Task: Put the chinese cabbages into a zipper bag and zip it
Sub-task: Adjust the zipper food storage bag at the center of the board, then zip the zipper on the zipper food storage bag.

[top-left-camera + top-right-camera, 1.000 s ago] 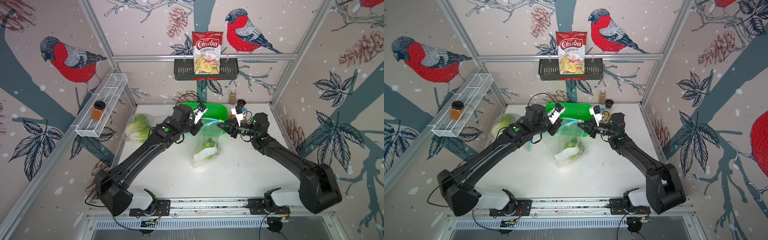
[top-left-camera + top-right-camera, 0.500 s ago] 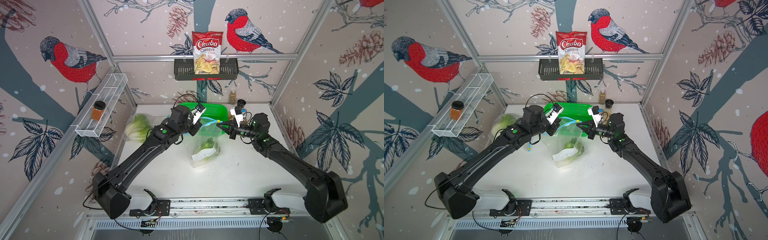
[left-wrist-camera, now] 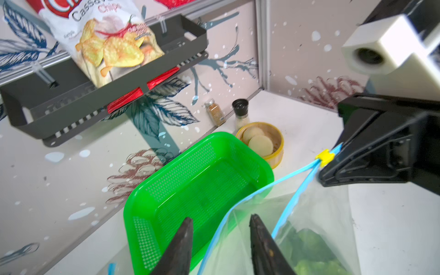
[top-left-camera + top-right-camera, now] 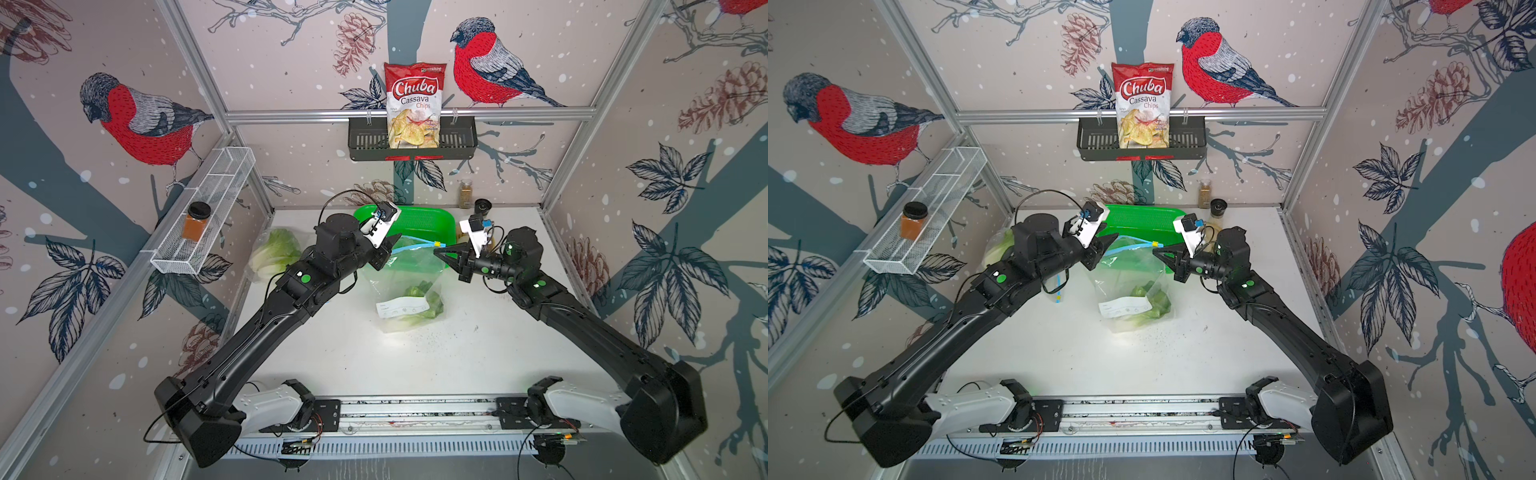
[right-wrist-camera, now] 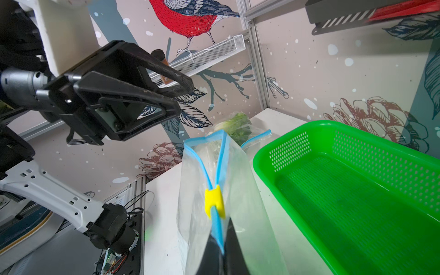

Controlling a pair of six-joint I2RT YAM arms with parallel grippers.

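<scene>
Our right pincer (image 4: 437, 250) is clenched on the zip-strip end of the zipper bag (image 4: 409, 270), right beside the yellow slider (image 5: 215, 201). Our left pincer (image 3: 219, 220) is released, jaws apart near the bag's opposite corner and gripping nothing. We see chinese cabbages (image 4: 422, 297) low inside the bag. Another cabbage head (image 4: 276, 253) lies on the table (image 4: 415, 357), well apart to the left.
</scene>
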